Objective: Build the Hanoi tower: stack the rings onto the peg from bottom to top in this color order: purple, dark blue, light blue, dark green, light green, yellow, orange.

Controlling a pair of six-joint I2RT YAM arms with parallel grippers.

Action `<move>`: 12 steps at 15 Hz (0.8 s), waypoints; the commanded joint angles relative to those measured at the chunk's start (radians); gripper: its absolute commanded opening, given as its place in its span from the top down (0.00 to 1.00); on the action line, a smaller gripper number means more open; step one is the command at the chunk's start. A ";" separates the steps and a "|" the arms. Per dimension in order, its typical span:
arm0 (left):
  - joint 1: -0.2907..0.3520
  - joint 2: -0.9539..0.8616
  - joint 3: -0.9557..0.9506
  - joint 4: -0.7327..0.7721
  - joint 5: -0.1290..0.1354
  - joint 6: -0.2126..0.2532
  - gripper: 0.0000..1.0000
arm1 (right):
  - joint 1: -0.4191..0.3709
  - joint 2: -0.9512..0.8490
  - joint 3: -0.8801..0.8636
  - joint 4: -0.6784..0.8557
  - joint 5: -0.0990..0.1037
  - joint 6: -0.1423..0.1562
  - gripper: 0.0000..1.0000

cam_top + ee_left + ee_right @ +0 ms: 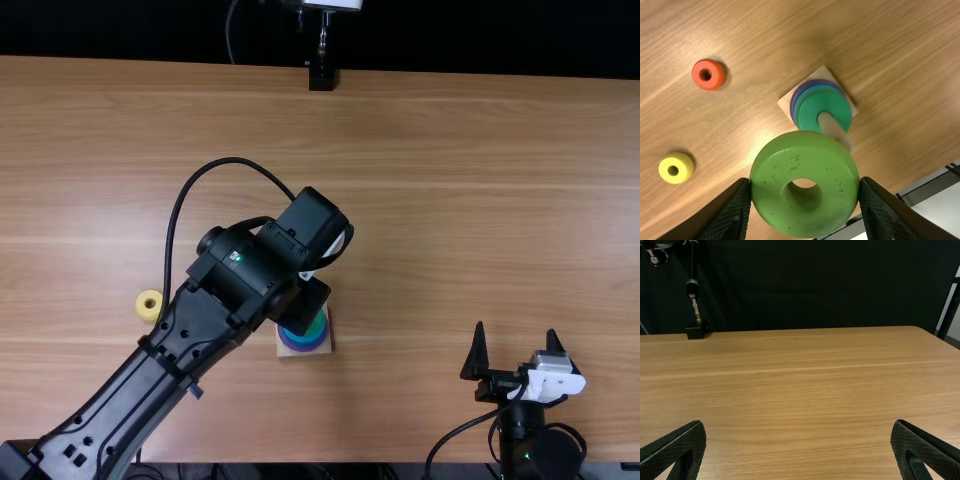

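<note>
Light green ring (pixel 777 175) off the peg (pixel 832 125), up in the left claw (pixel 805 185), clamped across the sides by both fingers. Fifth in the order, so likely next on.

On the peg: purple ring (pixel 793 104) at the bottom, just above the square base (pixel 784 102); blue next; dark green ring (pixel 812 102) on top. Hard to split dark blue from light blue, but probably both in. Call it four of seven placed, order fine so far, a bit past halfway.

Left to do: light green first, then yellow, then orange. Yellow ring (pixel 676 168) and orange ring (pixel 708 74) both lying flat on the surface (pixel 420 200), apart from each other and from the base, hole up. Good enough for picking later.

Farther out, right claw (pixel 516 328) near the surface's near edge, fingers spread wide, empty, well apart from the stack.
</note>
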 commanded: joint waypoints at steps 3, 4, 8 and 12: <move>-0.032 0.028 0.053 -0.001 -0.003 -0.028 1.00 | -0.010 -0.012 -0.011 -0.024 0.000 0.003 0.00; -0.037 0.048 0.055 -0.001 -0.003 -0.028 1.00 | -0.010 -0.012 -0.011 -0.024 0.000 0.003 0.00; -0.056 0.055 0.062 0.001 -0.001 -0.037 1.00 | -0.010 -0.012 -0.011 -0.024 0.000 0.003 0.00; -0.058 0.055 0.055 0.001 0.003 -0.046 1.00 | -0.010 -0.012 -0.011 -0.024 0.000 0.003 0.00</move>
